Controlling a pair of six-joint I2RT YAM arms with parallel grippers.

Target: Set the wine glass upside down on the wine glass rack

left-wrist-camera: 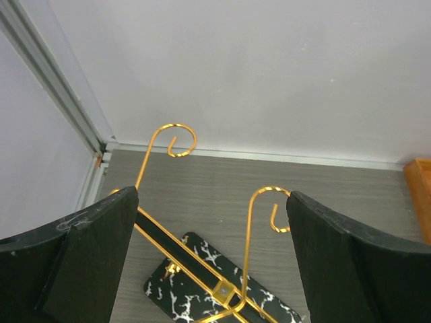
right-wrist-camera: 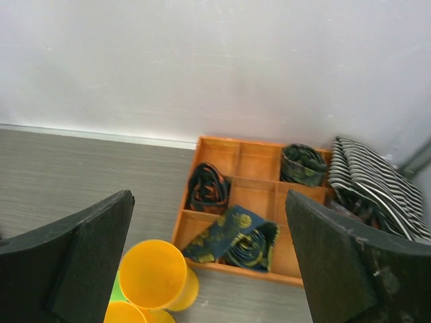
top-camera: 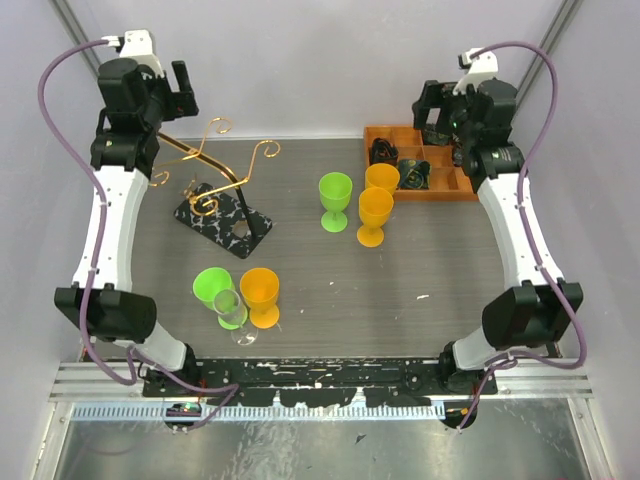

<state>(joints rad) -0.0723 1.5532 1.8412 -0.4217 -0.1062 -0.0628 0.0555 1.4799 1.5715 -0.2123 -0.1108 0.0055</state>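
Note:
The gold wire wine glass rack point(top-camera: 222, 170) stands on its black marbled base point(top-camera: 222, 220) at the back left; its scroll arms point(left-wrist-camera: 246, 222) and base point(left-wrist-camera: 195, 276) show in the left wrist view. A clear wine glass point(top-camera: 232, 312) stands upright near the front left, between a green goblet point(top-camera: 212, 286) and an orange goblet point(top-camera: 261, 294). My left gripper point(top-camera: 180, 90) is open and empty, high above the rack. My right gripper point(top-camera: 440, 108) is open and empty, high at the back right.
A green goblet point(top-camera: 335, 200) and two orange goblets point(top-camera: 375, 215) stand mid-table; both orange goblets show in the right wrist view. An orange compartment tray point(top-camera: 420, 165) with rolled ties point(right-wrist-camera: 236, 235) sits at the back right. A striped cloth point(right-wrist-camera: 374, 182) lies beside it.

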